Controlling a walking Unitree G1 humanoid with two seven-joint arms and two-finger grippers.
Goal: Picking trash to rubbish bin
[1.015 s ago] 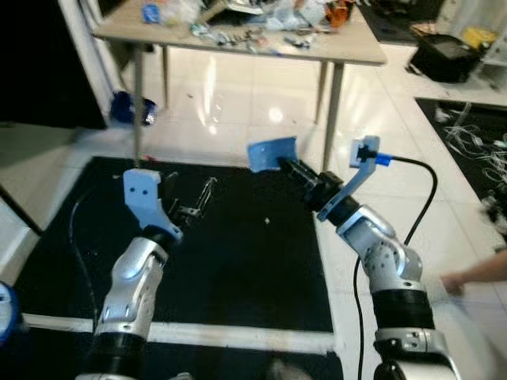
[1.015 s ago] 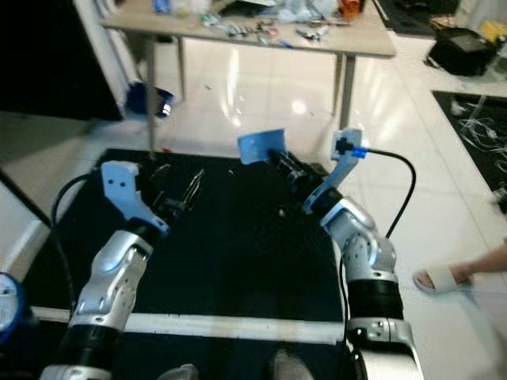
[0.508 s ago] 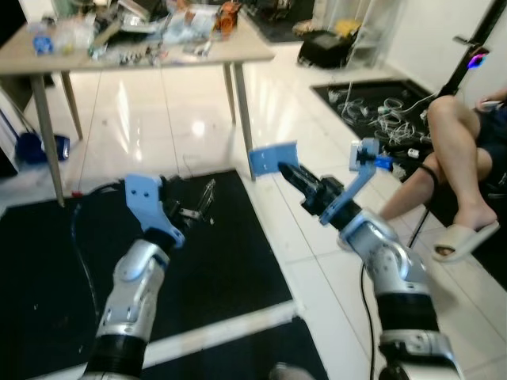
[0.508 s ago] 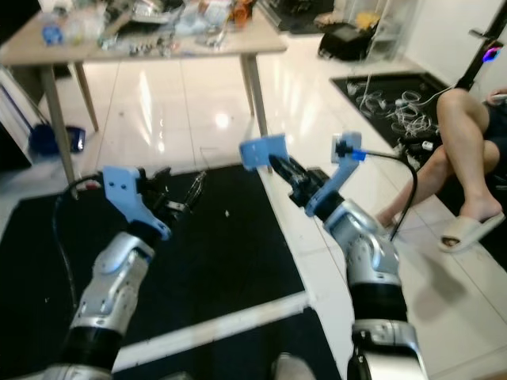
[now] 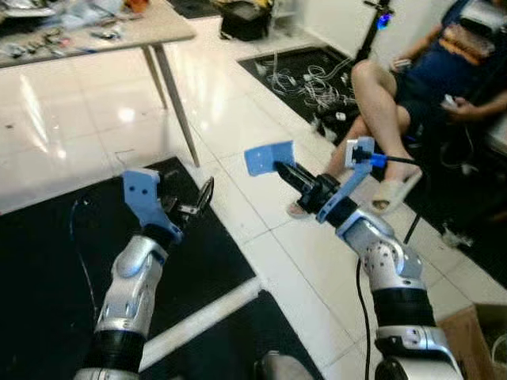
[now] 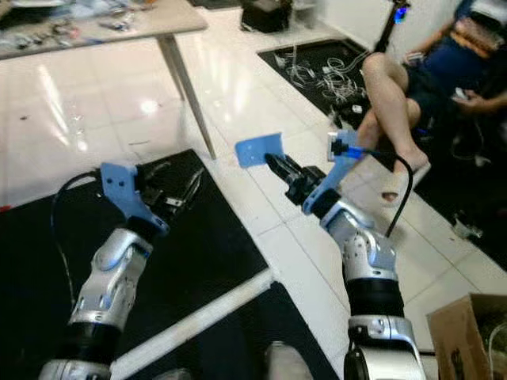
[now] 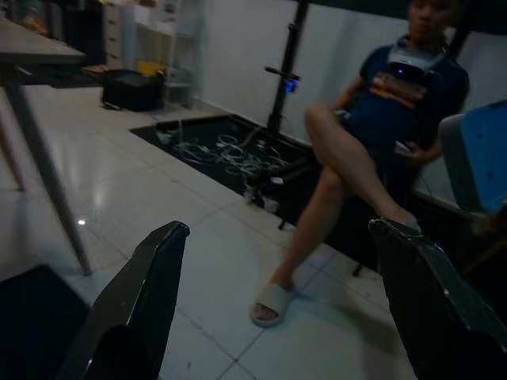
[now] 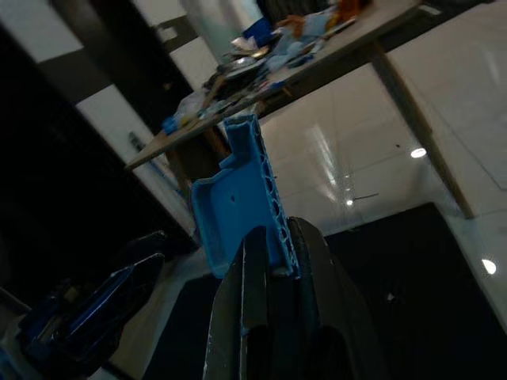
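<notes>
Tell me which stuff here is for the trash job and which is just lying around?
For the job:
blue plastic piece, pinched in the right hand
left hand, open and holding nothing
cardboard box

Just lying around:
cluttered table
white cables
seated person

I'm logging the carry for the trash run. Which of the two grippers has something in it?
The right gripper: its fingers are shut on a blue plastic piece, held up over the white floor. The left gripper is open, with nothing between its fingers.

Clutter on the desk (image 5: 95, 32) is cut by the frame and blurred; the cardboard box (image 6: 467, 336) is cropped at the corner
</notes>
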